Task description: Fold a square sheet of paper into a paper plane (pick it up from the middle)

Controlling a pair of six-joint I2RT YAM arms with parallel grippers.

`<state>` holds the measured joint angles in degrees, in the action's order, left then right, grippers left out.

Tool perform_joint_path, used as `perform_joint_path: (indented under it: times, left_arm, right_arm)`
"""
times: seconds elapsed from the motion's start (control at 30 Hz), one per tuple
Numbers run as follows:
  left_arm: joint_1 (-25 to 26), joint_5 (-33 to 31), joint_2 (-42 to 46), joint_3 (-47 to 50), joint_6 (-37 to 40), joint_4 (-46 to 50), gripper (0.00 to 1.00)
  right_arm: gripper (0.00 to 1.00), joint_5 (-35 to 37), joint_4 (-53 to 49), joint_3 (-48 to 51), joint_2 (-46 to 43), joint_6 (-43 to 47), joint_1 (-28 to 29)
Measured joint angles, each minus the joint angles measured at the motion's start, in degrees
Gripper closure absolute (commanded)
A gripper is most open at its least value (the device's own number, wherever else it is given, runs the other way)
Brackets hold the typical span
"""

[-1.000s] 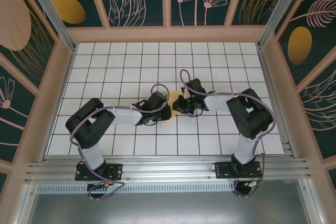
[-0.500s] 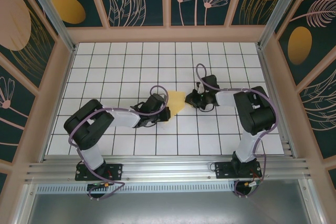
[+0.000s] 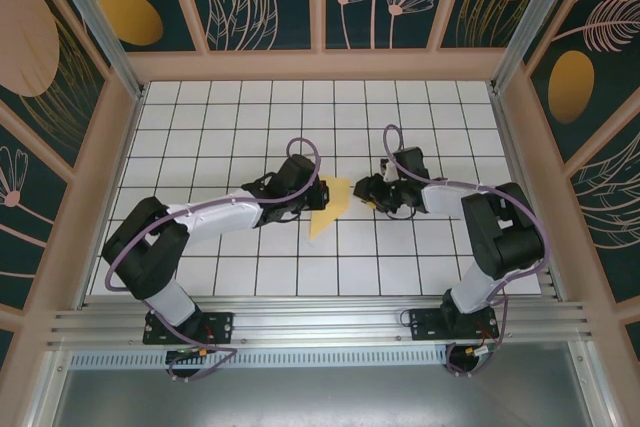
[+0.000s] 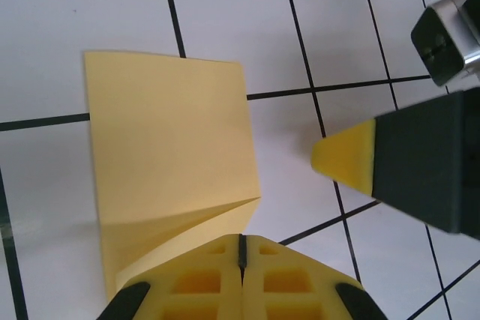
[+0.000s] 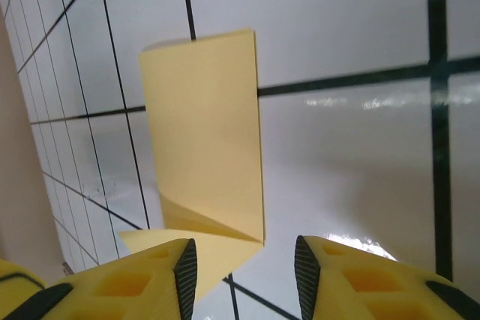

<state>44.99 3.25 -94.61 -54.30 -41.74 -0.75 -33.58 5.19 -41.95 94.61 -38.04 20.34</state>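
The square sheet of paper (image 3: 328, 209), pale yellow and folded with a slanting crease, lies on the white grid table between my two grippers. My left gripper (image 3: 318, 194) is at its left edge. In the left wrist view the left gripper (image 4: 241, 249) is shut, and the paper (image 4: 169, 133) runs from in front of its fingertips to under them; I cannot tell whether it is pinched. My right gripper (image 3: 362, 192) stands just right of the sheet. In the right wrist view the right gripper (image 5: 241, 275) is open, the paper (image 5: 202, 125) just ahead of its gap. Its fingertip (image 4: 345, 157) shows near the paper's right edge.
The grid table (image 3: 220, 117) is boxed in by wooden walls (image 3: 115, 157) on three sides. An aluminium rail (image 3: 320, 322) runs along the near edge by the arm bases. Both arms reach in toward the middle, their purple cables looping above them.
My right gripper has opened and drawn back to the right, off the paper. My left gripper has moved farther from its base. More of the folded sheet now shows.
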Motion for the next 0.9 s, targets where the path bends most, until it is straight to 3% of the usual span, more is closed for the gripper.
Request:
perform_joint_path:
  times: [0.9]
  left_arm:
    - [-0.1, -5.3, -8.6, -0.1, 1.3, 6.1, 1.00]
  right_arm:
    - [0.57, -0.5, 0.6, 0.0, 2.4, -1.5, 5.3]
